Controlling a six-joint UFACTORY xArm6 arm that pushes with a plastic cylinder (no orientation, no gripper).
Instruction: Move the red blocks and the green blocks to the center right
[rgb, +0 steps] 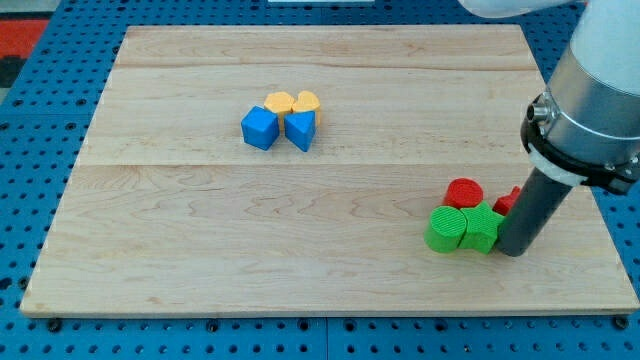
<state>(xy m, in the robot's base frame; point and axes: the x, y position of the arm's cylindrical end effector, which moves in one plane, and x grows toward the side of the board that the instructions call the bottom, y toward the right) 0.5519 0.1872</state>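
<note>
Green cylinder (446, 229) and green block (481, 228), red ones (464, 193) behind, touch my tip (513, 251) on its left; rod holds nothing.

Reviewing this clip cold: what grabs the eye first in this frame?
The big arm at the view's right, its dark rod ending in my tip right beside the green blocks: a green cylinder and another green block, with a red cylinder behind. Apart, toward the top centre, two blue blocks sit with two yellow ones.
</note>
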